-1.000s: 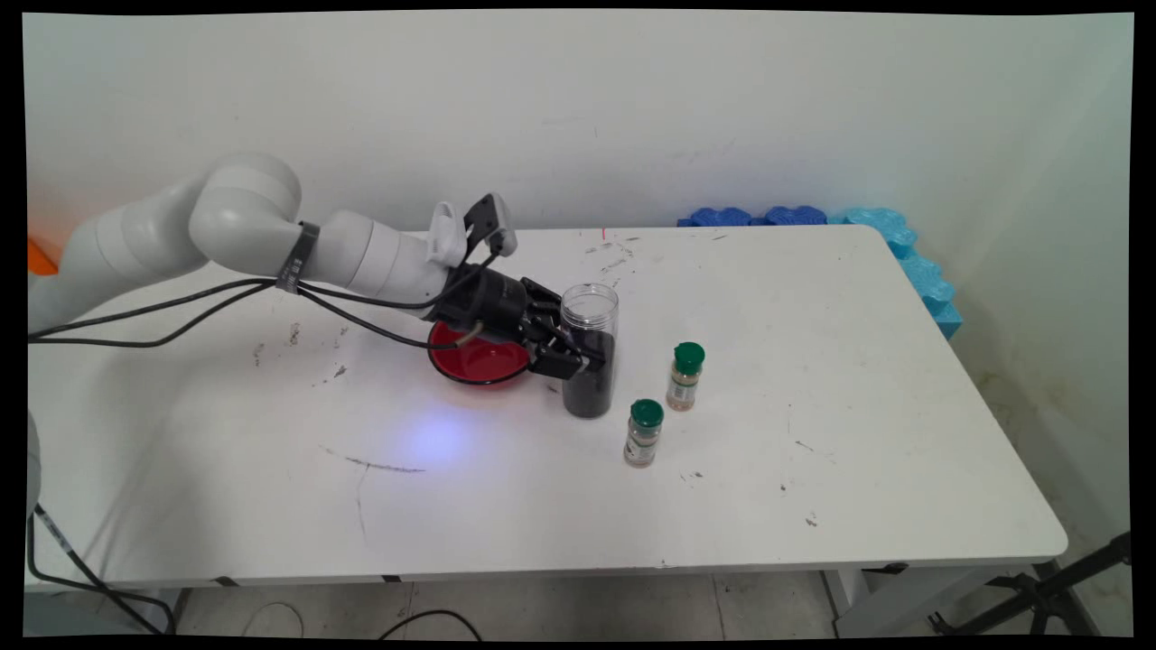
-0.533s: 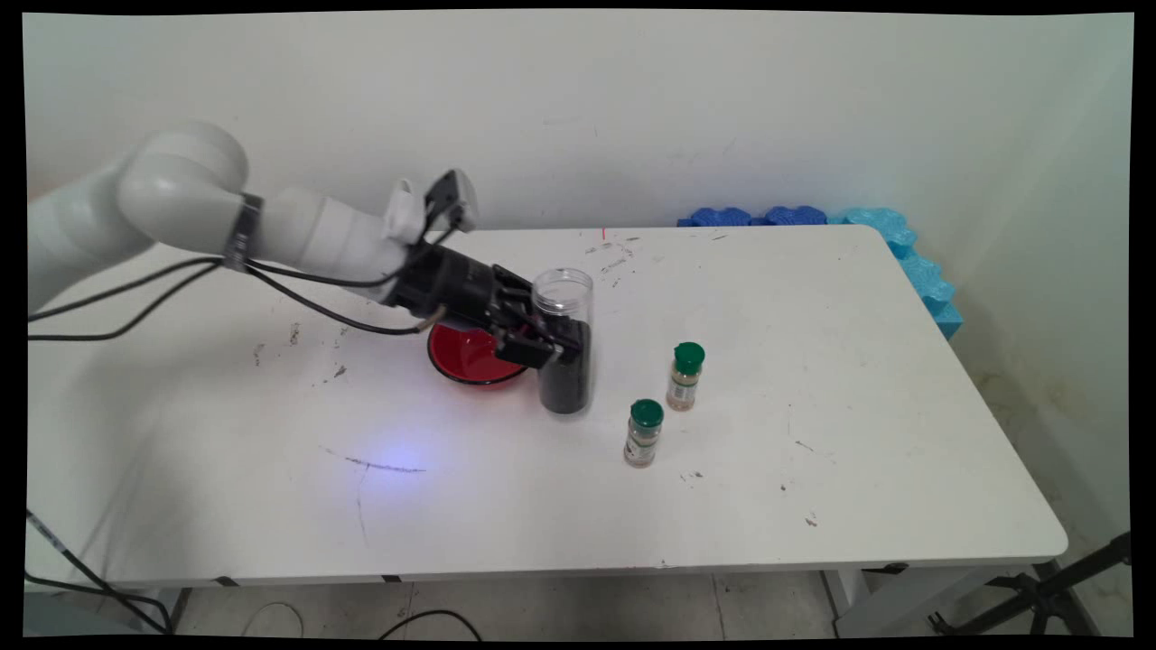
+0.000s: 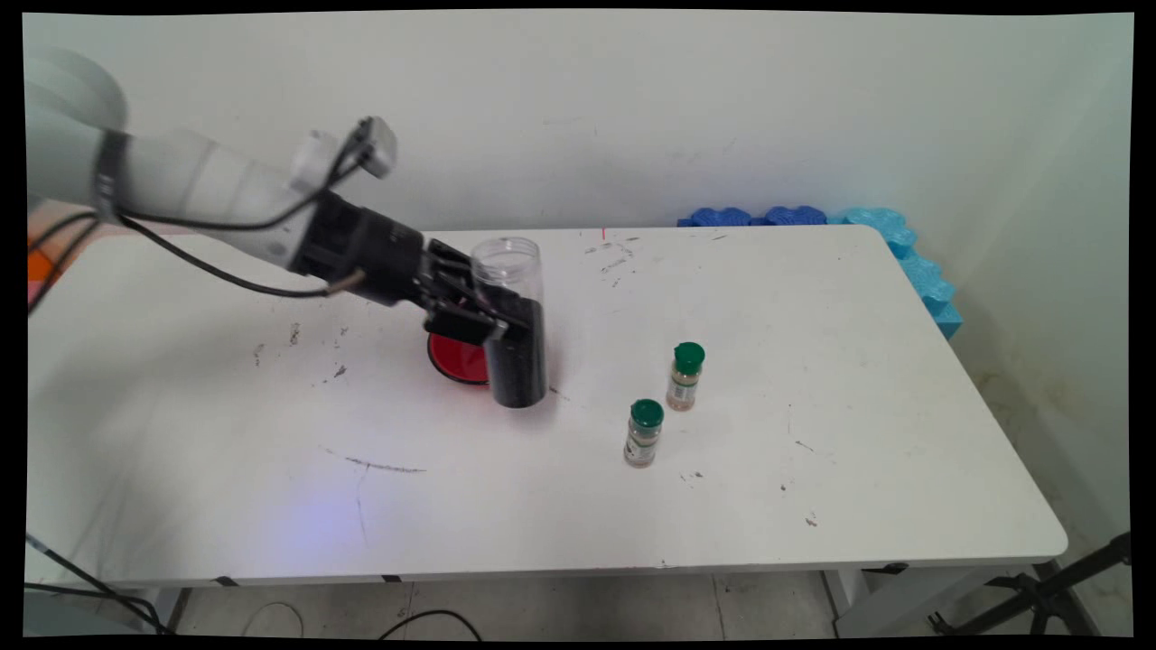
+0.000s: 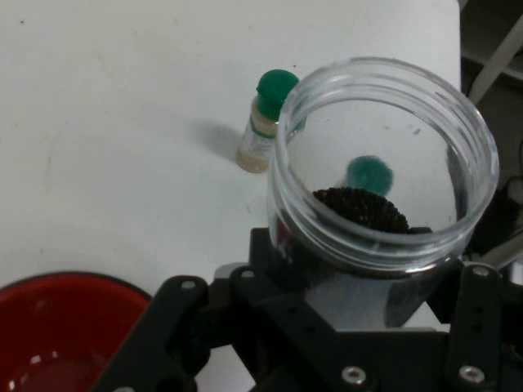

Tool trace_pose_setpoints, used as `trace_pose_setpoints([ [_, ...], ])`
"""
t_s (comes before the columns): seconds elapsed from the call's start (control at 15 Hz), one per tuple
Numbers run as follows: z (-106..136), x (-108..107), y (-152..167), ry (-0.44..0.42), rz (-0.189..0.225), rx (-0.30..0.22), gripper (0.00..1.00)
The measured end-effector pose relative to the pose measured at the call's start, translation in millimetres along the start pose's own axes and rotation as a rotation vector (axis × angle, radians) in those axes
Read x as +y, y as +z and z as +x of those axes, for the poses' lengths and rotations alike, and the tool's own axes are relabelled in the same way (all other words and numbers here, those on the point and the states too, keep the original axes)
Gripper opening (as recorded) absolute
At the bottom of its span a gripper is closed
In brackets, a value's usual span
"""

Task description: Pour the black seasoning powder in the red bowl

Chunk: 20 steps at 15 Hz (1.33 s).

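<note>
Clear plastic forms the open jar [image 3: 513,325], half filled with dark grains, which is clasped at mid-height between the fingers of the claw [image 3: 492,320] and held tilted over the white surface [image 3: 813,379]. A red bowl [image 3: 456,359] is seen just behind the jar at 9 o'clock. Two green-capped spice bottles [image 3: 644,433] [image 3: 685,376] stand apart at 4 o'clock.

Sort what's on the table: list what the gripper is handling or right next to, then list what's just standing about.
In hand or right beside it:
- gripper, shut on the clear jar
- clear jar with dark grains, lifted and tilted
- red bowl, just behind the jar

Standing about:
- two green-capped spice bottles, upright, apart from the jar
- blue foam pieces at the table's far corner
</note>
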Motion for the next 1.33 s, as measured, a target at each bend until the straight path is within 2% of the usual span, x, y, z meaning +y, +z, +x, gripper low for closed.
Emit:
trace_pose_setpoints([
  [0.33, 6, 10, -41, -0.057, -0.007, -0.023, 0.0],
  [0.73, 9, 14, -65, -0.109, -0.013, -0.067, 0.0],
  [1.2, 11, 2, -62, -0.284, 0.042, -0.135, 0.0],
  [1.33, 11, -2, -56, -0.36, 0.059, -0.146, 0.0],
])
